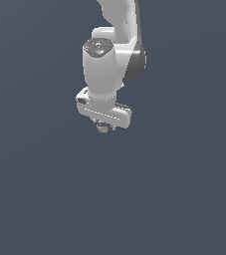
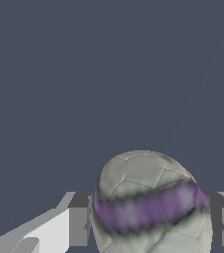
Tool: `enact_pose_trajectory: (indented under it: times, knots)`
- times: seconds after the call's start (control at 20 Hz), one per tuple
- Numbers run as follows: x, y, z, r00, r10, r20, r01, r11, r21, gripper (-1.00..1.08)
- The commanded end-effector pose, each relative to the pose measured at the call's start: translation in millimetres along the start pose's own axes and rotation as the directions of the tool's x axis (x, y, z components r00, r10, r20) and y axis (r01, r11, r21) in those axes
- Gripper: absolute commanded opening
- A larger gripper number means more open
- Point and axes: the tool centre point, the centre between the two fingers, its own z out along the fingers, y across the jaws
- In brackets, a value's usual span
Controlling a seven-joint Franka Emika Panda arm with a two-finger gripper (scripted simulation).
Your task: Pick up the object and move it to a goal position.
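The object is a tiny round ball (image 1: pixel 103 128), pale grey-beige with a dark purple band. In the exterior view it sits right under the white gripper (image 1: pixel 103 127), mostly covered by the hand. In the wrist view the ball (image 2: pixel 148 202) fills the space between the two fingers (image 2: pixel 77 225), which press against its sides. The gripper (image 2: pixel 150 225) is shut on the ball. The white arm (image 1: pixel 109 55) comes down from above, and the fingertips are hidden behind the hand in the exterior view.
A plain dark blue-grey surface (image 1: pixel 174 189) fills both views. No other objects, edges or goal marker show.
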Motion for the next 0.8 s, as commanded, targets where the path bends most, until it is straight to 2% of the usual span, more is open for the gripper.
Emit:
enact_pose_trajectory:
  times: [0.0,0.75]
  knots:
    - [-2.5,8.1,-31.3,1.000,0.000,-0.001,0.000,1.000,0.001,-1.00]
    - [-11.1,49.3,-192.7,1.000,0.001,-0.001,-0.001,1.000,0.000,-1.00]
